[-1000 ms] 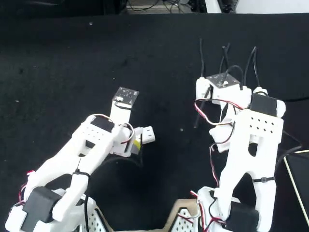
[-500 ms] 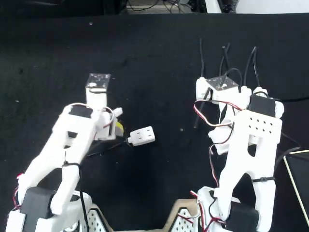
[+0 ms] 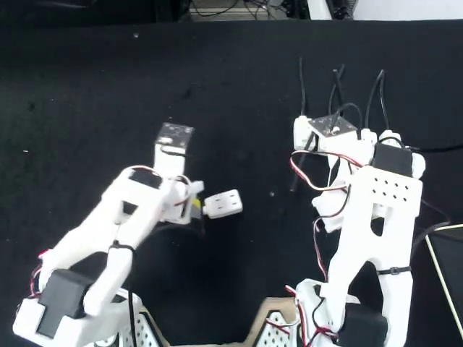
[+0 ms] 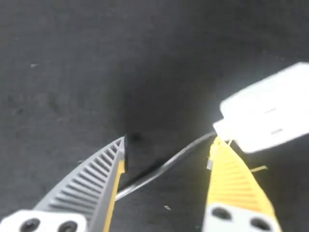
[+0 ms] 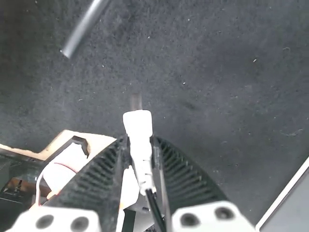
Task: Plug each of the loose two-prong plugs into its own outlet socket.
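A: Plug (image 5: 137, 123): judged light, rigid. Right gripper (image 5: 140, 142) clamped on its body, over the tabletop's (image 3: 87, 87) right half.

B: Socket block (image 3: 223, 204): mid-tabletop, probably slides easily; hold its sides. Left gripper (image 4: 169, 145) spread wide astride the cord (image 4: 164, 167).

High camera over table (image 3: 87, 87), both wrist cameras close above it, left sharing outlet block (image 3: 223, 204)

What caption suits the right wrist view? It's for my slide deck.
Right gripper clamped on a white plug above the black mat.

Robotics lab bench, black cloth table (image 3: 108, 87), tangled cables (image 3: 239, 9) behind
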